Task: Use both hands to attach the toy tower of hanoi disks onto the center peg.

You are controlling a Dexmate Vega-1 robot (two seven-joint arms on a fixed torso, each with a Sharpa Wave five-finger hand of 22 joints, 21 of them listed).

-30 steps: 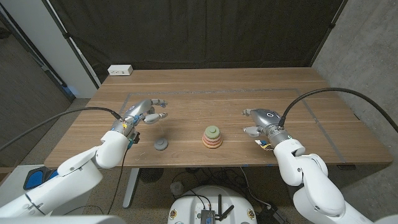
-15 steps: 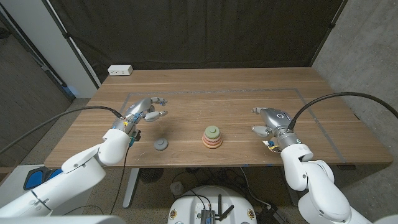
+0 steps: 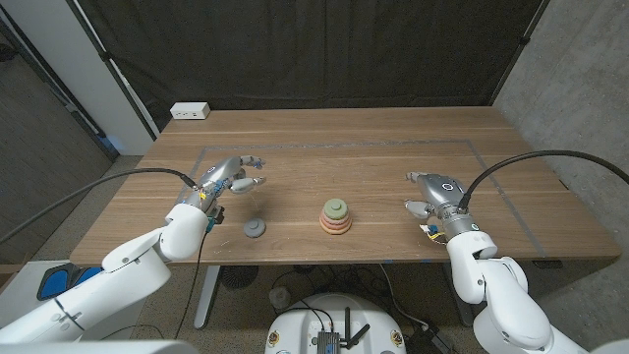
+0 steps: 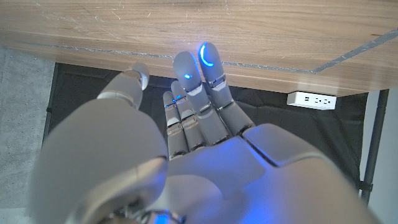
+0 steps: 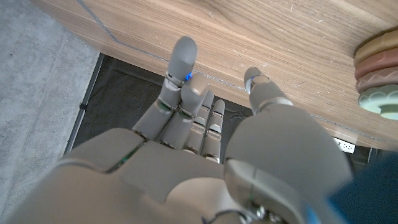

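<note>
A stack of disks [image 3: 335,217] in tan, pink and green sits on its peg at the middle of the wooden table [image 3: 344,147]; its edge also shows in the right wrist view as stacked disks [image 5: 379,74]. A lone grey disk [image 3: 255,229] lies on the table left of the stack. My left hand [image 3: 232,178] hovers behind and left of the grey disk, fingers spread, holding nothing. My right hand [image 3: 432,193] is well right of the stack, fingers partly bent and empty. The wrist views show the left hand [image 4: 199,143] and right hand [image 5: 205,143] with partly bent fingers.
A white power strip [image 3: 191,111] lies at the table's far left corner, seen too as a power strip [image 4: 311,99] in the left wrist view. Thin tape lines [image 3: 491,167] outline a rectangle on the tabletop. Dark curtains hang behind the table.
My right hand has drawn away to the right, further from the disk stack. The left hand has barely shifted, and the disks have not moved.
</note>
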